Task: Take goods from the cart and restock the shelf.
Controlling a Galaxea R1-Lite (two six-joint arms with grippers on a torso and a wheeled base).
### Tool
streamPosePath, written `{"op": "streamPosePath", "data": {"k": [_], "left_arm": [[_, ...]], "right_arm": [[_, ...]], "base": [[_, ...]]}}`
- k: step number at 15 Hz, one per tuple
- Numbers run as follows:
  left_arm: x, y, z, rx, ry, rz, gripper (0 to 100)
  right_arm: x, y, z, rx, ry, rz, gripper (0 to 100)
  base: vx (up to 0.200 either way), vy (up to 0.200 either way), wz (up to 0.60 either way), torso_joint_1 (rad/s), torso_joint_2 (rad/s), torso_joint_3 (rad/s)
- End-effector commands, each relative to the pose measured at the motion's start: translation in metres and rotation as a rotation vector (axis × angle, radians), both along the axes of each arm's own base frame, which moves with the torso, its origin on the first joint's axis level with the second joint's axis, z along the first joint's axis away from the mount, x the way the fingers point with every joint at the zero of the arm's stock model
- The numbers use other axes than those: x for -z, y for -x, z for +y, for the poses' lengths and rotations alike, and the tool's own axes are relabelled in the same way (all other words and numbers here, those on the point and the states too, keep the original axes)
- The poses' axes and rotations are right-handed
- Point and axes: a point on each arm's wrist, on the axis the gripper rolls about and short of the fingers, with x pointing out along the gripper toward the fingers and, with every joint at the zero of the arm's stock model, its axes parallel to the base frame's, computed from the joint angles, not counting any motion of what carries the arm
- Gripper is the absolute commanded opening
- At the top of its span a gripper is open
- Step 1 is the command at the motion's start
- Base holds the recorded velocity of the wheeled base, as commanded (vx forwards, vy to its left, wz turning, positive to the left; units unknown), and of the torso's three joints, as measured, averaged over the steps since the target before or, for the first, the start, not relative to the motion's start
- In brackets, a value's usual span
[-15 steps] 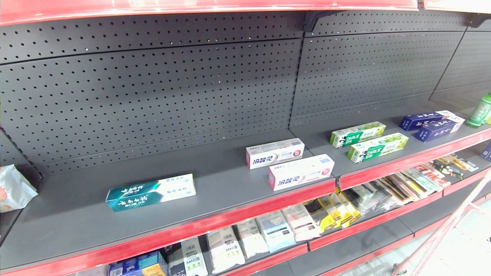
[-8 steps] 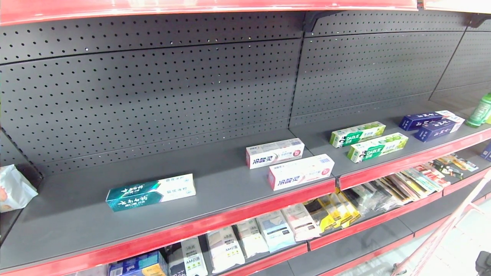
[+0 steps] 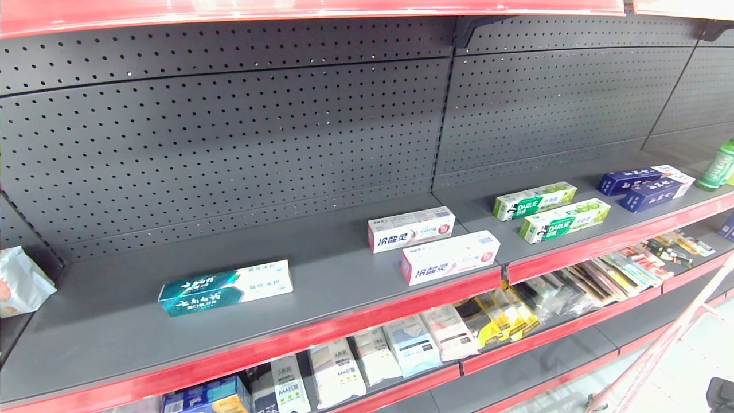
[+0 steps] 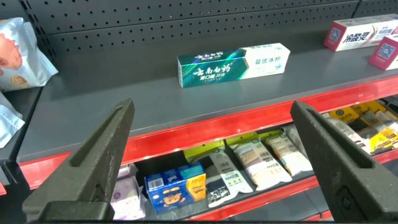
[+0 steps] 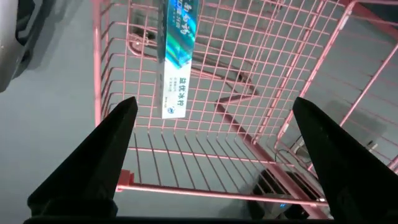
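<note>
A teal and white toothpaste box [image 3: 225,288] lies on the grey shelf [image 3: 344,269] toward the left. In the left wrist view my left gripper [image 4: 211,168] stands open in front of the shelf's red edge, below and short of that same box [image 4: 233,64], with nothing between its fingers. My right gripper [image 5: 211,162] is open above the pink wire cart [image 5: 249,124]. A matching teal toothpaste box [image 5: 177,59] lies in the cart's far part, well beyond the fingertips.
The shelf also carries two white-pink boxes [image 3: 449,257], two green boxes [image 3: 564,220], two blue boxes [image 3: 654,194] and a green bottle [image 3: 718,166]. A snack bag [image 3: 17,281] sits at far left. Packets fill the lower shelf [image 3: 401,350]. The cart's frame [image 3: 659,350] stands at lower right.
A dark part of the right arm has come into the bottom right corner of the head view. The goods on the shelf have not moved.
</note>
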Motion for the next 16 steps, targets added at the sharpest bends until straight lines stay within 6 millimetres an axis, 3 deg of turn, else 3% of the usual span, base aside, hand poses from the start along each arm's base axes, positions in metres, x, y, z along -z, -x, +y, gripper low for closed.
{"op": "streamPosePath", "data": {"k": [1,16], "left_arm": [[0.000,0.000,0.000,0.000,0.001,0.001,100],[0.000,0.000,0.000,0.000,0.001,0.001,100]], "right_arm": [[0.000,-0.001,-0.002,0.002,0.005,-0.001,100],[0.003,0.007,0.008,0.125,-0.053,0.068,100]], "base": [[0.000,0.000,0.00,0.000,0.00,0.000],[0.000,0.000,0.00,0.000,0.00,0.000]]}}
